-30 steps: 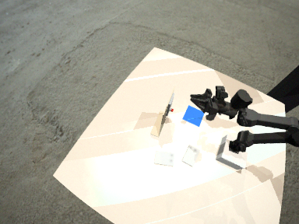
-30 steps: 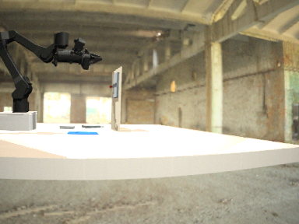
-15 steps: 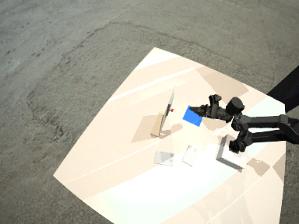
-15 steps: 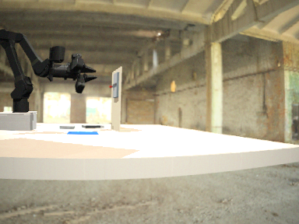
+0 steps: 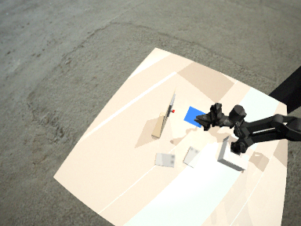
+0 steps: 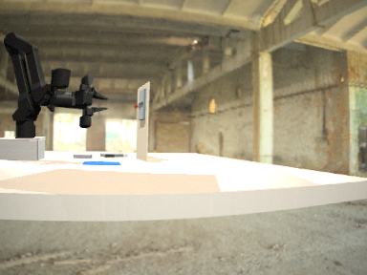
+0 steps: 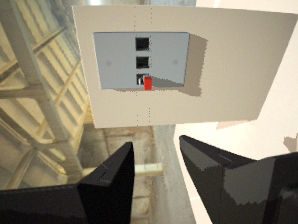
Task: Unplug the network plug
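The upright panel [image 5: 157, 128] [image 6: 142, 138] [image 7: 230, 60] carries a grey socket plate [image 7: 117, 62] with three openings in a row. The plug, seen mostly as a small red block [image 5: 173, 111] [image 6: 136, 106] [image 7: 148, 84], sits at the opening lowest in the wrist view. Its thin tab cannot be made out. My gripper [image 5: 199, 119] [image 6: 106, 103] [image 7: 156, 144] is partly open with nothing between its fingers. It hangs in the air in front of the panel, apart from the plug and roughly at its height. The marked blue square [image 5: 190, 114] [image 6: 101, 163] lies on the table below the gripper.
Two flat grey plates [image 5: 165, 160] [image 5: 191, 156] lie on the table to one side of the square. The arm's pale base box [image 5: 232, 160] [image 6: 21, 149] stands to the right of them in the top view. The panel's broad face reaches well past the socket plate.
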Robot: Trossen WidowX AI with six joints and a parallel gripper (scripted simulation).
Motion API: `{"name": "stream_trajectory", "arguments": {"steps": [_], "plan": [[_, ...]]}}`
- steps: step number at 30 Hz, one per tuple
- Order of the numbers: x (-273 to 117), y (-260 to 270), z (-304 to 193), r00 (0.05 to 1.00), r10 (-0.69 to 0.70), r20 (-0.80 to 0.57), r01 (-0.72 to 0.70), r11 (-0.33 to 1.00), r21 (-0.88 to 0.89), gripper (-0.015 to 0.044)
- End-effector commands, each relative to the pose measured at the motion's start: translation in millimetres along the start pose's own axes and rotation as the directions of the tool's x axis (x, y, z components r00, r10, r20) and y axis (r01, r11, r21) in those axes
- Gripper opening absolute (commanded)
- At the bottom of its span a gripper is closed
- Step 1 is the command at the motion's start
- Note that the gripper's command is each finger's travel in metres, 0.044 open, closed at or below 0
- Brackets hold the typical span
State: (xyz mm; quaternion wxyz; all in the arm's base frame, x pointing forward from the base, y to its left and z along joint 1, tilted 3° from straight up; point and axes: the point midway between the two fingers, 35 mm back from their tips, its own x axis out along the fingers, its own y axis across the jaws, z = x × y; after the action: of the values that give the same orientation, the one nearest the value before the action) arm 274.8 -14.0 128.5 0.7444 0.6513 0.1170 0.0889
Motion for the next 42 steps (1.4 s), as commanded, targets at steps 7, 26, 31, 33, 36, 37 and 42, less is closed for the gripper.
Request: {"name": "stream_trajectory", "arguments": {"steps": [7, 26, 31, 33, 36, 37, 42], "plan": [[6.9, -2.3, 1.3, 1.000, -0.002, -0.007, 0.003, 0.999, 0.040, 0.0156], [55.1, -3.2, 13.3, 0.999, 0.030, 0.015, -0.031, 0.996, 0.084, 0.0156], [59.2, -3.0, 14.7, 0.999, 0.031, 0.015, -0.032, 0.996, 0.084, 0.0156], [62.1, -2.8, 15.7, 0.999, 0.031, 0.015, -0.032, 0.996, 0.084, 0.0156], [66.4, -2.5, 17.2, 0.999, 0.031, 0.015, -0.033, 0.996, 0.084, 0.0156], [67.9, -2.4, 17.7, 0.999, 0.031, 0.015, -0.033, 0.996, 0.084, 0.0156], [75.2, -2.0, 20.1, 0.999, 0.032, 0.016, -0.033, 0.996, 0.084, 0.0156]]}}
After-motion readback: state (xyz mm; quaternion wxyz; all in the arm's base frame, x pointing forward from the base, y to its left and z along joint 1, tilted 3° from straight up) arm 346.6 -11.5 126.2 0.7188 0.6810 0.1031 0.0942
